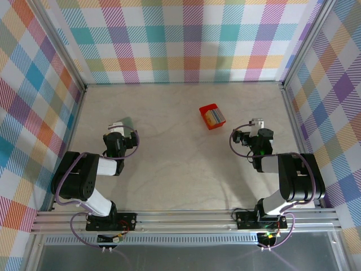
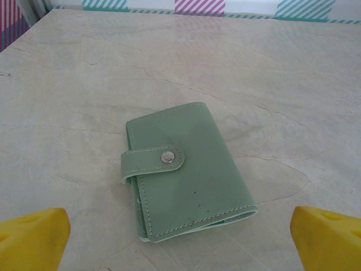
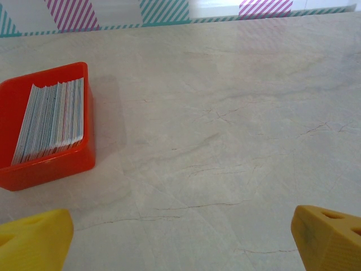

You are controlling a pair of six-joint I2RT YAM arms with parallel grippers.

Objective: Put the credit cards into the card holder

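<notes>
Marbled tabletop (image 1: 169,101). Card holder (image 2: 186,169) snapped shut, well left of red box (image 3: 51,166) holding credit cards (image 3: 51,118). Left gripper (image 2: 180,240), right gripper (image 3: 180,240): fingers apart, empty. Pre-grasp; next likely: unsnap tab (image 2: 152,161).

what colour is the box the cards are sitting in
Bright red box, clearest in the right wrist view, with the cards standing on edge inside.

Red box (image 3: 45,166) near middle of table (image 3: 225,141), cards (image 3: 51,121) on edge inside. R gripper (image 3: 180,245) spread wide, tips at btm corners.

Black-and-white arms (image 1: 79,179), purple looping cables (image 1: 230,140), yellow-tipped left pincer (image 2: 180,243) and right pincer (image 3: 180,240).
</notes>
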